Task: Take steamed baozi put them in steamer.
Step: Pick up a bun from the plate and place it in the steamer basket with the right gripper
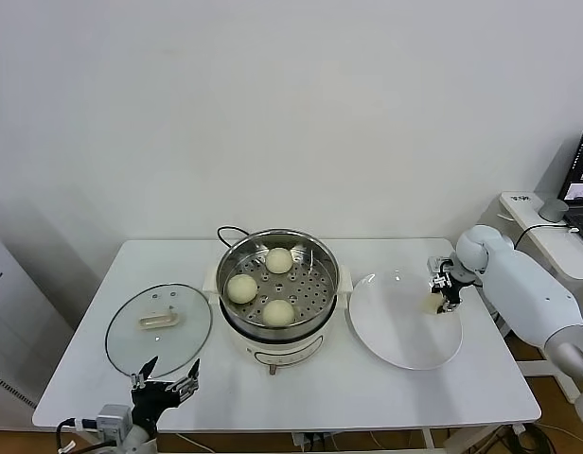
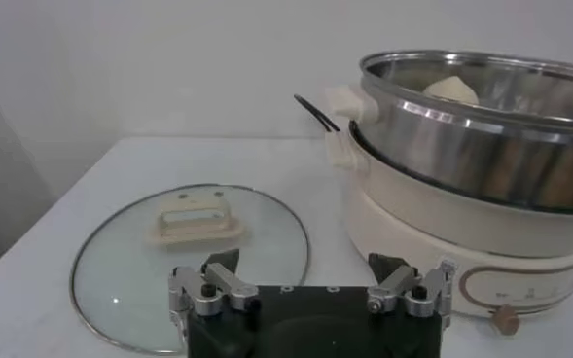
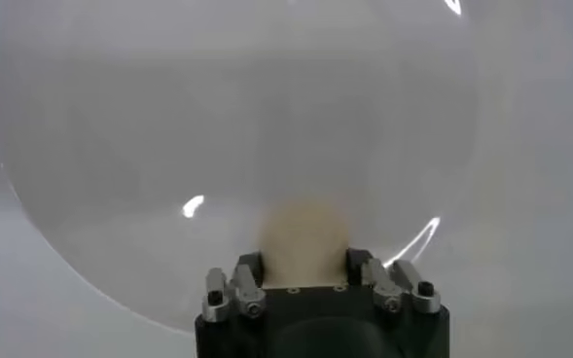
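Left hand [image 1: 165, 386] idled open near the glass lid [image 1: 159, 328] at the desk [image 1: 367, 397] front, three baozi [image 1: 241, 288] sat in the steamer [image 1: 277, 284], and right hand [image 1: 437, 295] had closed on the last baozi [image 3: 304, 238] over the plate [image 1: 396, 326], leaving one transfer.

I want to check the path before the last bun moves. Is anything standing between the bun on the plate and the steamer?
Nothing visible blocks it. The right gripper is shut on the steamed baozi over the white plate. The steamer beside it is uncovered; its glass lid lies on the far side.
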Robot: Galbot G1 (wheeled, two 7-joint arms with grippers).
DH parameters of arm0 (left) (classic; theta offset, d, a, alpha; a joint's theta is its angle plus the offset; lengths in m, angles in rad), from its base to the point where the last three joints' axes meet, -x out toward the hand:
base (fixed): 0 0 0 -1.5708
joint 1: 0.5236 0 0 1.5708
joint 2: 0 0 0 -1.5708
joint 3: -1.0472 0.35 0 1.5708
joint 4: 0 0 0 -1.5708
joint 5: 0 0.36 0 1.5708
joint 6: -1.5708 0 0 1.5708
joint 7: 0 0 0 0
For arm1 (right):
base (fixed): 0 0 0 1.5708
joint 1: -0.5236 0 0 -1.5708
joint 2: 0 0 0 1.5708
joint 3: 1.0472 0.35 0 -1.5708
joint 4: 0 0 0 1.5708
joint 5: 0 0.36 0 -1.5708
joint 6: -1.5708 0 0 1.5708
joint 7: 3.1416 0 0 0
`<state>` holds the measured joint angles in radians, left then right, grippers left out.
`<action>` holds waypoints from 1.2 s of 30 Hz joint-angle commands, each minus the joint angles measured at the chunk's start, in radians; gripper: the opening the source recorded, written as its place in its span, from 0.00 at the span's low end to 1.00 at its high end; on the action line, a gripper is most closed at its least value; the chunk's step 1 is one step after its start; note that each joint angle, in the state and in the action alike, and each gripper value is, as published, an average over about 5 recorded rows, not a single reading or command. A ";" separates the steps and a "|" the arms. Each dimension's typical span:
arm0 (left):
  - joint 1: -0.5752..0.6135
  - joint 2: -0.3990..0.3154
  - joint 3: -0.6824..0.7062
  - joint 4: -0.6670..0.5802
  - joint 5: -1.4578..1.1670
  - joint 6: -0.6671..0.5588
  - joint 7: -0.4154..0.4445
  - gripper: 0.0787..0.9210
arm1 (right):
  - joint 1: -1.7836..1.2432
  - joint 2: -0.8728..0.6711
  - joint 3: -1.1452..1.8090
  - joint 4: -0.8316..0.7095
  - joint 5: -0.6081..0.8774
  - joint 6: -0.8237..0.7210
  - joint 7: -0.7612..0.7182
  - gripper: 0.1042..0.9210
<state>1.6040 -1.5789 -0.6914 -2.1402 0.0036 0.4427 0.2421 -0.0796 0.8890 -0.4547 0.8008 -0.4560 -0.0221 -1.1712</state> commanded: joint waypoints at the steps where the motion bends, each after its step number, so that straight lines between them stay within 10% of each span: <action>1: -0.005 0.000 0.003 -0.001 0.014 -0.002 -0.001 0.88 | 0.061 -0.053 -0.096 0.118 0.166 -0.090 -0.029 0.43; 17: -0.008 0.005 0.010 -0.029 0.105 -0.022 -0.017 0.88 | 0.827 -0.026 -0.905 0.359 0.906 -0.426 -0.011 0.43; 36: -0.017 0.010 0.022 -0.042 0.096 -0.031 -0.017 0.88 | 0.832 0.360 -1.009 0.295 1.158 -0.577 0.080 0.43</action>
<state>1.5873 -1.5714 -0.6694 -2.1796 0.0960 0.4134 0.2257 0.7076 1.0862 -1.3654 1.1027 0.5624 -0.5292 -1.1230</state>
